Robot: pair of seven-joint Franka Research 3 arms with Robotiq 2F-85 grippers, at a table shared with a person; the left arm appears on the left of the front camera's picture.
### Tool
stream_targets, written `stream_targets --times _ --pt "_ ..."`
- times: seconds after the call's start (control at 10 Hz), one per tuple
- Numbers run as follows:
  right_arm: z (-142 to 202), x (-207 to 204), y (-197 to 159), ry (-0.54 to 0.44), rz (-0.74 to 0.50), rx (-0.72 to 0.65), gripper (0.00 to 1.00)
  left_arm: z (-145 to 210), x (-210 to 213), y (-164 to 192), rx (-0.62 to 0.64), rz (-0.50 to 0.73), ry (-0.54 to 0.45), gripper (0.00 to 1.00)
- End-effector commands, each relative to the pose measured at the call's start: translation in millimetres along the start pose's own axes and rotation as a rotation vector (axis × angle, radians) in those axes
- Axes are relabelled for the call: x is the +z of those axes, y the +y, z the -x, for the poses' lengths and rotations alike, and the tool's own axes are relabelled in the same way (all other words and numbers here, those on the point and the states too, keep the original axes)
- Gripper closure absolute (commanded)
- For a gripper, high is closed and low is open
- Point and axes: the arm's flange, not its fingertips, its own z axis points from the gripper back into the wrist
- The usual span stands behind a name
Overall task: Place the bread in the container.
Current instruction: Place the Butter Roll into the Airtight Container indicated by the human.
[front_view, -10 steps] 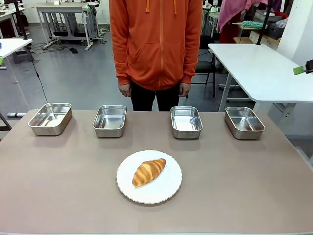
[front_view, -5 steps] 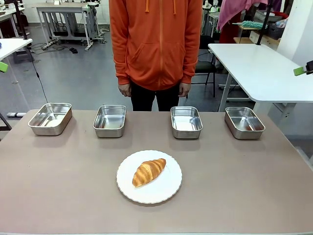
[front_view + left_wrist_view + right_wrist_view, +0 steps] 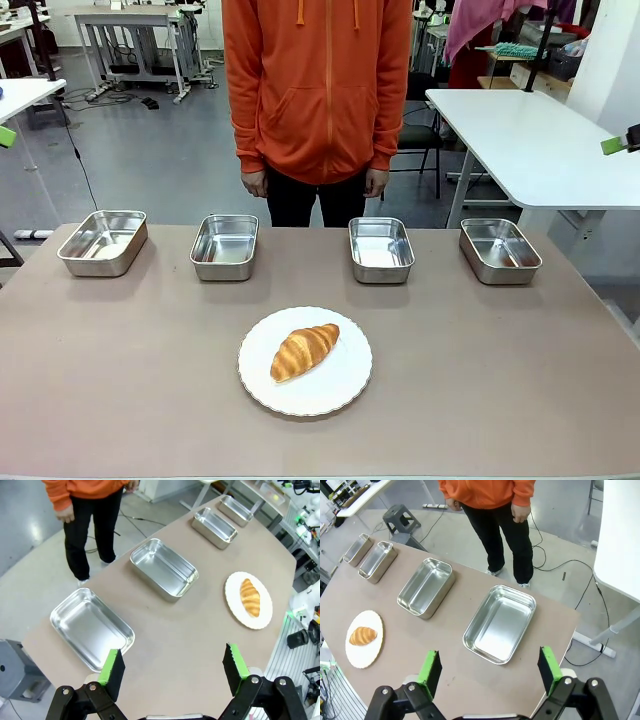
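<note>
Change over the last second: almost none. The golden-brown crescent croissant (image 3: 304, 351) lies where it lay, on the round white plate (image 3: 342, 388) at the near middle of the grey-brown tabletop (image 3: 500, 380), touching nothing else. Four shiny rectangular stainless-steel trays keep their row along the far edge, all empty: far-left tray (image 3: 103, 243), left-centre tray (image 3: 224, 248), right-centre tray (image 3: 381, 250), far-right tray (image 3: 500, 252). The person in the orange hooded top (image 3: 318, 90) stands behind the row as before, arms hanging, pointing at no tray. Only shift noted: the green pad (image 3: 5, 136) at the left border of the front view sits a little lower than a second ago. The second green pad (image 3: 618, 143), at the right border, barely moves. Left hand (image 3: 173, 665): fingers spread wide, nothing between them, held high over the tabletop's left end, near the far-left tray. Right hand (image 3: 489, 666): equally wide and empty, high over the right end, near the far-right tray. Judgement: task not begun, and the arms look to be merely settling. I cannot tell which tray is the target, though the two centre trays lie nearest the plate. Next, one hand must descend to the croissant, whose glossy crust probably calls for a light grip.
</note>
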Motion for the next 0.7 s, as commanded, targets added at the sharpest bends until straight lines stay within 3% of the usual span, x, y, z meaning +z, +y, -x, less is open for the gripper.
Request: stream_targets --times 0.0,0.6 --pt "-0.4 -0.5 0.0 -0.007 -0.008 0.000 0.00 -0.6 1.9 -0.5 0.000 0.000 -0.015 0.00" --pt "-0.4 -0.5 0.0 -0.007 -0.008 0.000 0.00 -0.6 1.9 -0.5 0.000 0.000 -0.015 0.00"
